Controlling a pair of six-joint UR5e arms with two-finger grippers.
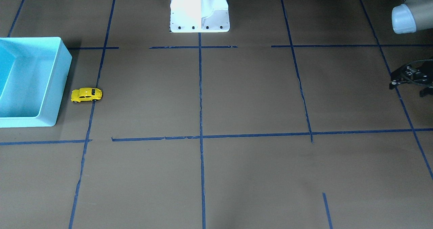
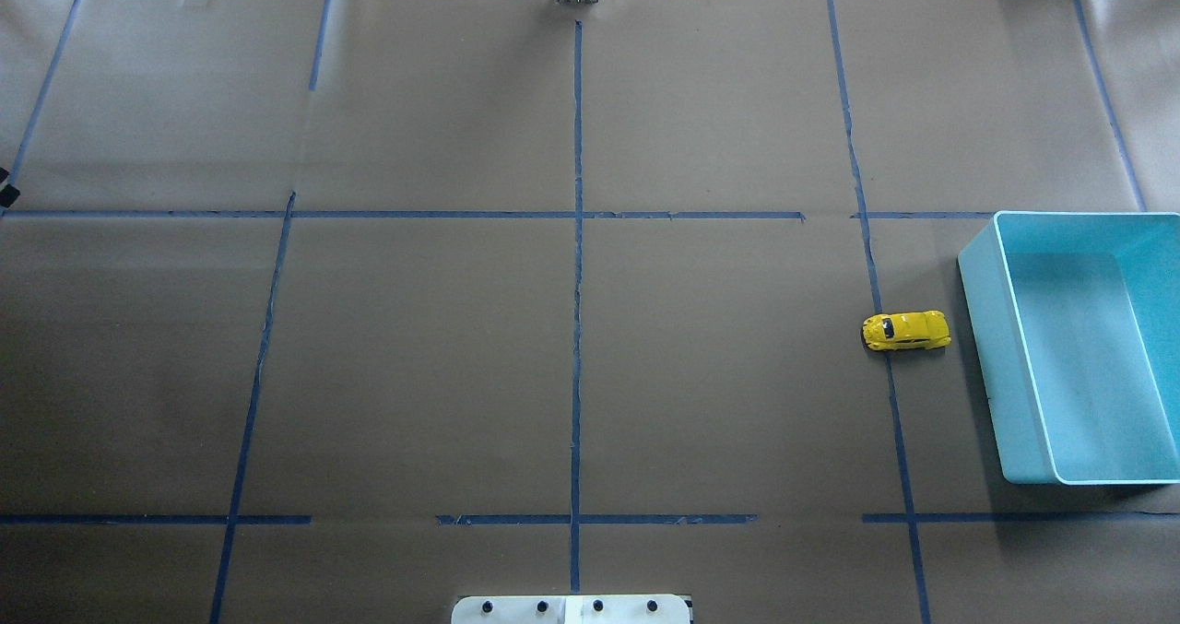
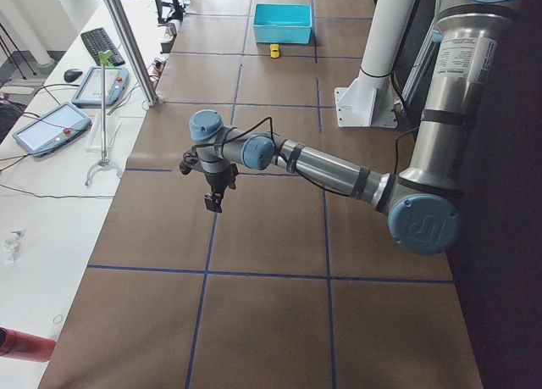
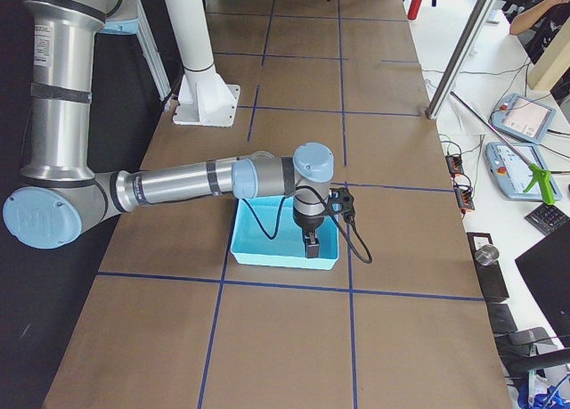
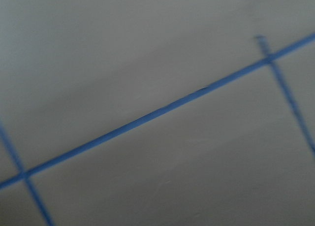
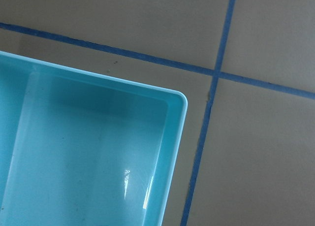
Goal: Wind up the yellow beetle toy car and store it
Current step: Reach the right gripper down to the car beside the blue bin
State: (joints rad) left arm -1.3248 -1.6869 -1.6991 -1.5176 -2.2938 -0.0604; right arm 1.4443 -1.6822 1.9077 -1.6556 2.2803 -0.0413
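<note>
- The car (image 1: 86, 95) stands on its wheels on the desk (image 1: 236, 93), over a blue tape line (image 2: 890, 394). In the overhead view that is about 3 o'clock from the desk's centre.
- Seen from overhead, it is at 9 o'clock of the bin (image 1: 64, 70) — just beside the wall, not touching it, and clearly outside.
- The bin holds nothing that we can see, so we judge the storing not yet done.
- Whether the car has been wound we cannot tell. Nothing on it shows a wound spring, and neither hand is on it.
- The left hand (image 1: 411, 82) hangs above bare desk, well apart from the car, at the overhead view's 9 o'clock edge. It is cut off by the front view's edge, but it is wide open. Its wrist camera shows only blurred paper and tape.
- The right hand (image 4: 312, 241) hangs over the bin and points down. Only the side camera shows it, so we cannot tell its width. Its wrist camera looks onto a bin corner and no car.
- By our reading the work lies ahead — grasp the car, wind it if that is undone, then lift it over the wall at its 3 o'clock and set it inside.
</note>
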